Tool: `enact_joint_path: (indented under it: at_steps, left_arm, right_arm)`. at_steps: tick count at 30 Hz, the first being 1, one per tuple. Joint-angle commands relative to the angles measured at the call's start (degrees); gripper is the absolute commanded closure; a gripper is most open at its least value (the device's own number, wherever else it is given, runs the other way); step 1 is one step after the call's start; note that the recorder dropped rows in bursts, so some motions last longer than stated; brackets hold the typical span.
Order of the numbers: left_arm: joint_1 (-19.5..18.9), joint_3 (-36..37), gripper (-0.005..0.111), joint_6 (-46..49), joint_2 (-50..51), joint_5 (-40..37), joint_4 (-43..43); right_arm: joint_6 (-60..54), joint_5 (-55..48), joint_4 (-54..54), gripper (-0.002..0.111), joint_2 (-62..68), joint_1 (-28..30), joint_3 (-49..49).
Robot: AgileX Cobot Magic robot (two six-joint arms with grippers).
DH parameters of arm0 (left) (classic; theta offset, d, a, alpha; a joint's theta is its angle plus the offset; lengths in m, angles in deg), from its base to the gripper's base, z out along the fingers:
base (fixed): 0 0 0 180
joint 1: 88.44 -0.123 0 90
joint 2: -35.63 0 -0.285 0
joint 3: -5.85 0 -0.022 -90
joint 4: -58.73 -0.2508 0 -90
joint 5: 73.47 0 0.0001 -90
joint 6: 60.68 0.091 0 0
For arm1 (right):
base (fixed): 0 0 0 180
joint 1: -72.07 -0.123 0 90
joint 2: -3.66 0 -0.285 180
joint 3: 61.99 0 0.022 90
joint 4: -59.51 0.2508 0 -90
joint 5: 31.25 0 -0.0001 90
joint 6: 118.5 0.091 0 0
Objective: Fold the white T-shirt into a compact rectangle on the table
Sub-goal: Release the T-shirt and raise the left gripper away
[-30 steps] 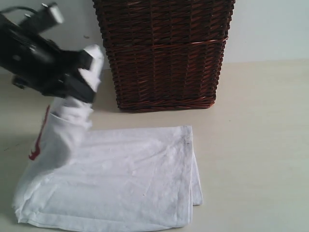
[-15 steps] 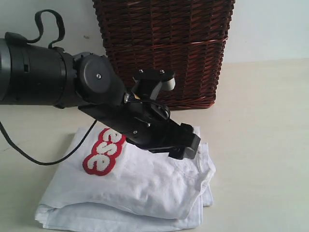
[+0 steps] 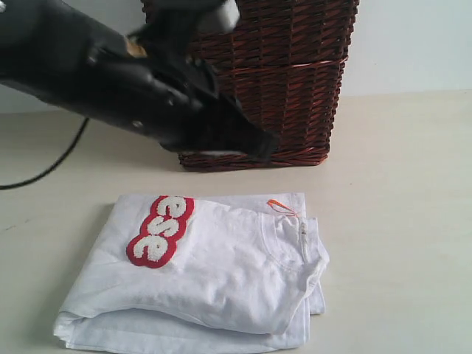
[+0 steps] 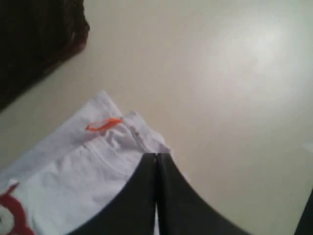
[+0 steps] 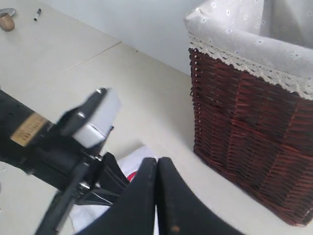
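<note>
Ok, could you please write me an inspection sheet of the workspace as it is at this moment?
Surface: table pale and plain; no spills seen.
Job's things: white T-shirt lies folded in layers, roughly rectangular, with red lettering and orange tag on top.
Clutter: pen and brown round object, far from the shirt.
Grippers: left gripper shut, empty, raised above the shirt's collar end; right gripper shut, empty.
Cables: black cable hangs from the arm at the left.
Surroundings: wicker basket with floral liner stands behind the shirt.
</note>
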Motion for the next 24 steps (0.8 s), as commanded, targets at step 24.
enact_joint_path:
  at_steps: [24]
  left_arm:
    - [0.17, 37.77, 0.107, -0.49, -77.83, 19.07, -7.21]
  right_arm:
    - [4.01, 42.24, 0.50, 0.108, -53.92, 0.17, -42.58]
